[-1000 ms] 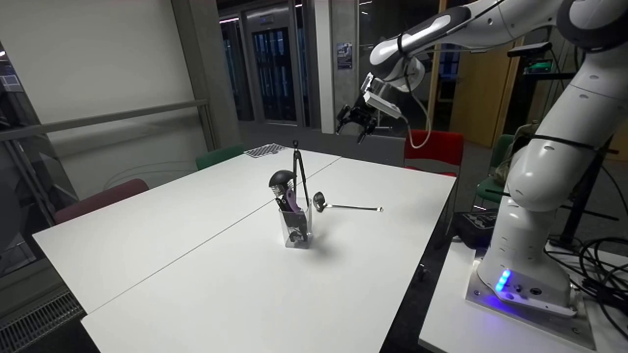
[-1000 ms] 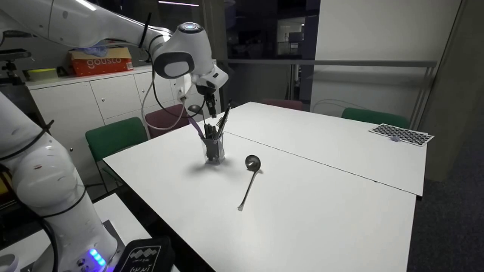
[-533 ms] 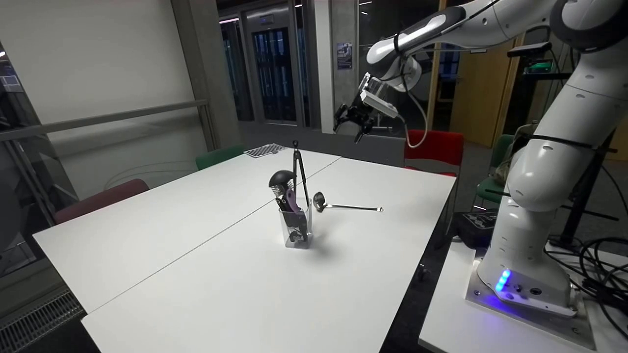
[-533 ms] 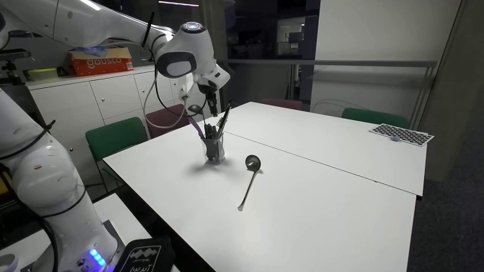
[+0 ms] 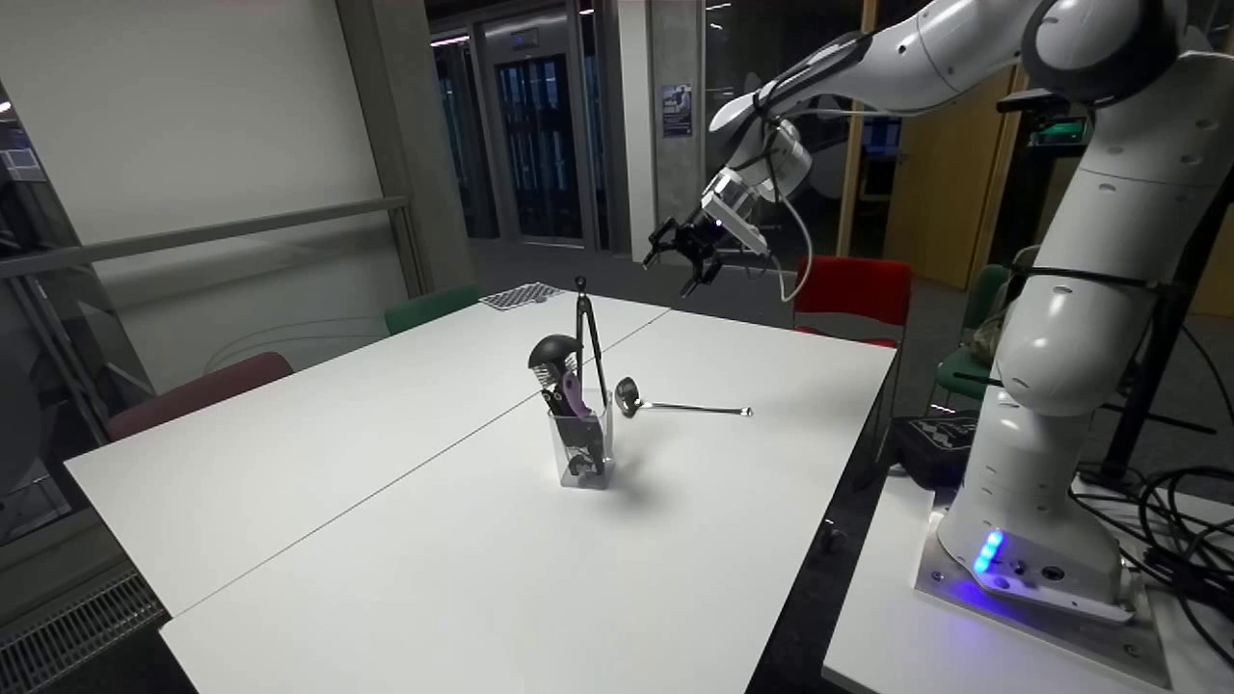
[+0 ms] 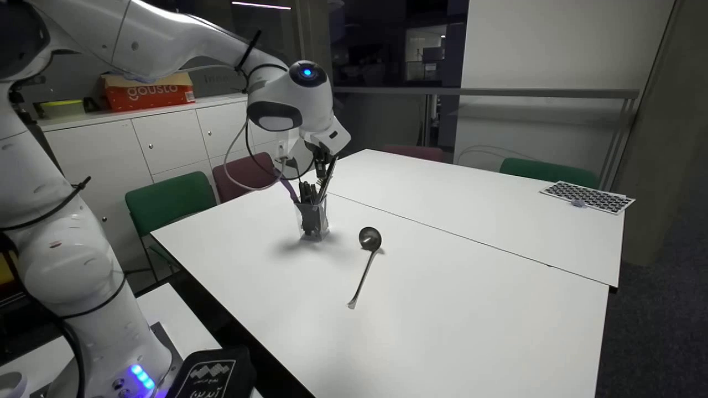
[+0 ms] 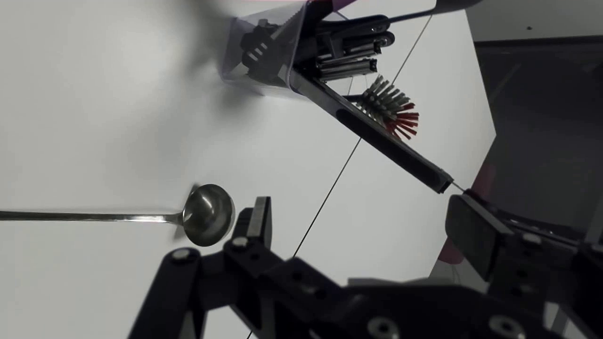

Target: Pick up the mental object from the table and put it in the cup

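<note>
One metal ladle (image 7: 203,215) lies on the table (image 7: 118,141), well below the spread jaws.

A white table (image 6: 481,326) spreads across the middle and lower right of an exterior view, a thin seam (image 6: 470,239) slanting over its top. A metal ladle (image 6: 370,240) lies slantwise near the centre of the frame. Left of it and slightly higher, a clear cup (image 6: 322,225) stands upright; toward the right edge lies a patterned sheet (image 6: 594,198).
</note>
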Robot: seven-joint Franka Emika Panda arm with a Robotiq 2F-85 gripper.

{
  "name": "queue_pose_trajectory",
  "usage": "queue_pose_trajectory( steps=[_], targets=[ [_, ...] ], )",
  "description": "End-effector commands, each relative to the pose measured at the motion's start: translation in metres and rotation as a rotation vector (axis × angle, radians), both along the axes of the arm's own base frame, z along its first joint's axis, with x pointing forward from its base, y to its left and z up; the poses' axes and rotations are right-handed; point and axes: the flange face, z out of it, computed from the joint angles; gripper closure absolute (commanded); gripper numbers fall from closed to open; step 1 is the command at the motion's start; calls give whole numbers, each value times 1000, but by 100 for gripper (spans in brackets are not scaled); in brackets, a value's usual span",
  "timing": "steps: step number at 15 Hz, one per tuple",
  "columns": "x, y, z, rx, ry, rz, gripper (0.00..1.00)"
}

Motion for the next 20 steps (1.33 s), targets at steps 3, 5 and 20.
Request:
queue_pose_trajectory(
  steps=[3,5,20],
  targets=[
    [52,-46,-61,99,64,-90,0],
    [65,-55,-90,90,128,-101,0],
    [101,-64,-140,114,187,-74,0]
  ],
)
